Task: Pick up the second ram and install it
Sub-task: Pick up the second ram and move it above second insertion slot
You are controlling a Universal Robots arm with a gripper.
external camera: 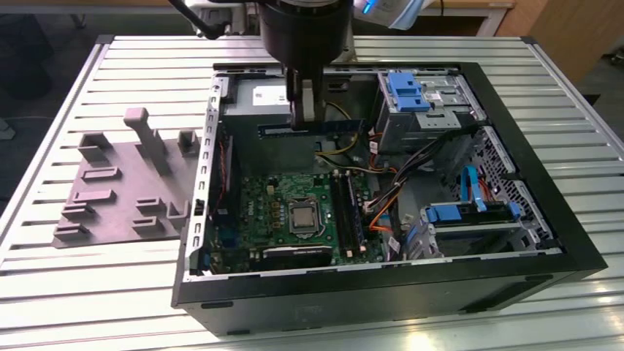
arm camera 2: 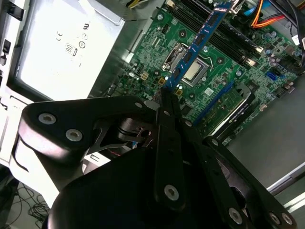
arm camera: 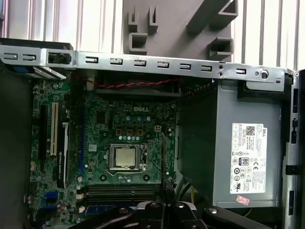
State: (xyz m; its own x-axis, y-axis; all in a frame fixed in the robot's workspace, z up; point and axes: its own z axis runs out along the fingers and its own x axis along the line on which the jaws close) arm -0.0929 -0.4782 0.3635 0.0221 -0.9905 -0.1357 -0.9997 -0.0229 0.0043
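The second ram (external camera: pixel 314 129) is a thin, dark bluish stick hanging level above the open computer case, over the gap between the power supply and the motherboard (external camera: pixel 283 212). My gripper (external camera: pixel 302 118) is shut on it from above. In the second wrist view the ram (arm camera 2: pixel 198 43) reaches out from the gripper (arm camera 2: pixel 165 93) over the processor (arm camera 2: pixel 196 71). In the first wrist view the ram (arm camera: pixel 164 157) shows edge-on above the gripper (arm camera: pixel 167 193). The long black memory slots (external camera: pixel 346 208) lie on the motherboard, toward the exterior view's right of the processor socket (external camera: pixel 303 217).
The grey power supply box (external camera: pixel 256 91) sits in the case's far corner. Blue drive brackets (external camera: pixel 408 91) and orange cables (external camera: pixel 382 212) crowd the exterior view's right side. A grey slotted plastic tray (external camera: pixel 117 183) lies on the ribbed table outside the case, on the exterior view's left.
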